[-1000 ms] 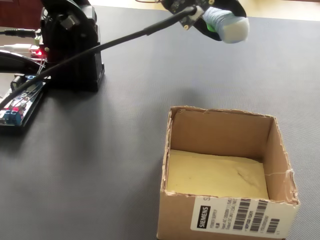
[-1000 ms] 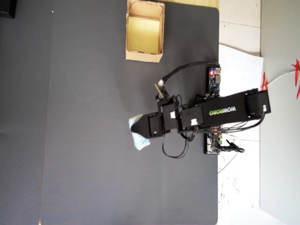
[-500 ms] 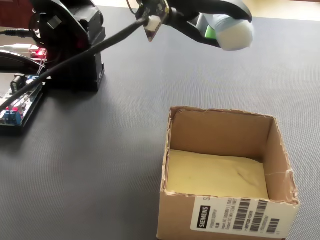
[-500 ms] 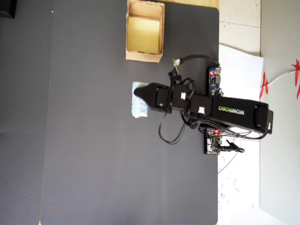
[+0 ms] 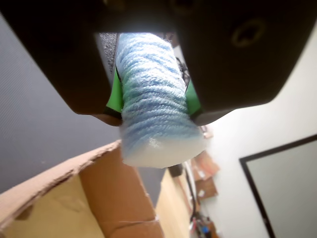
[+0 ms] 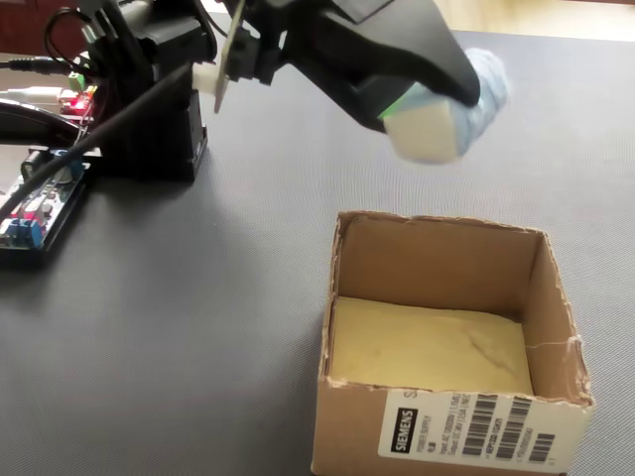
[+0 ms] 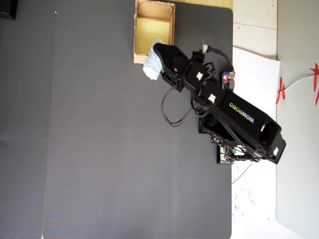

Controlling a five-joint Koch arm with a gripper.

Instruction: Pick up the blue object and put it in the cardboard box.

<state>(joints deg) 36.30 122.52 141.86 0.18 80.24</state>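
The blue object [image 5: 157,109] is clamped between the green-padded jaws of the gripper [image 5: 154,101] and carried in the air at the near edge of the cardboard box [image 6: 556,297], presumably for release inside.

Hobby workbench — exposed circuit boards [image 6: 40,203]

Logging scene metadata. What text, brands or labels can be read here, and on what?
"SIEMENS": white label on the front of the cardboard box, fixed view.
Small print and barcode digits on that label: too blurred to read.
"WOWROBO": lettering on the arm, overhead view, seen rotated.
Nothing readable in the wrist view, where the gripper holds the blue object.
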